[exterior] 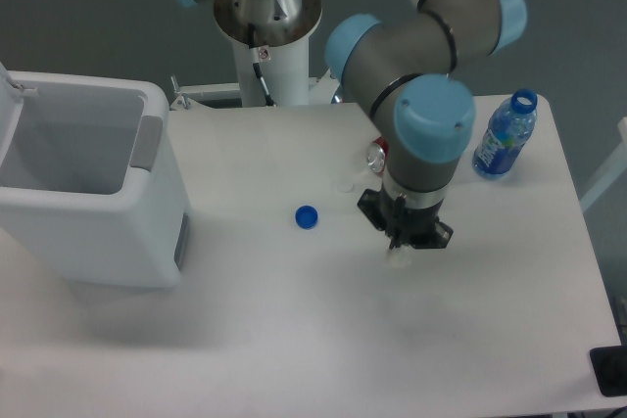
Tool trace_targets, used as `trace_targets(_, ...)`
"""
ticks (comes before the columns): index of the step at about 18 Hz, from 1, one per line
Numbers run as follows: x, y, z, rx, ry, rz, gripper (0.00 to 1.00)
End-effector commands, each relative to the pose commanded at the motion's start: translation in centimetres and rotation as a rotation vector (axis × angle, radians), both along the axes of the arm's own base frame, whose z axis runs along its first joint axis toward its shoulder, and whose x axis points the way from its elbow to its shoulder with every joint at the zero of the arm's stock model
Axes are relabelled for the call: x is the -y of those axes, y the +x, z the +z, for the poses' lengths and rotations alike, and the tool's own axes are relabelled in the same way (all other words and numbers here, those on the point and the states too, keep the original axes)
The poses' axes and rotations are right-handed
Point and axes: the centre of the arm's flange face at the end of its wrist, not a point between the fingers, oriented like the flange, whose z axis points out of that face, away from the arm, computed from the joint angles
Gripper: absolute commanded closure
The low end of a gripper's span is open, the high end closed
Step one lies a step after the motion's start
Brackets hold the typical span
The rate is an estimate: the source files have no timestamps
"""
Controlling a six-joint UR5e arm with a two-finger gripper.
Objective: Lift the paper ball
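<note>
The paper ball (395, 258) is a small white wad above the white table; only a bit of it shows just under the gripper's tip. My gripper (401, 244) points straight down right over it, well above the table. The jaws are closed on the ball. The ball is up off the table.
A blue bottle cap (307, 216) lies left of the gripper. A small clear cap ring (344, 185) and a red-and-silver can (376, 156) are behind it. A blue water bottle (505, 136) stands at the back right. A white bin (83, 183) stands at the left.
</note>
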Motion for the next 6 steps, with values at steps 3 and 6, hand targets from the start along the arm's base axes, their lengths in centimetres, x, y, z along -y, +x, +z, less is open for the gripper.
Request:
trace_targets(3,1.4,-0.2,2.1,0.005,0.006,-0.044,1.0)
trace_targets(6,2.0,-0.3,2.4,0.006,0.004,-0.04,1.0)
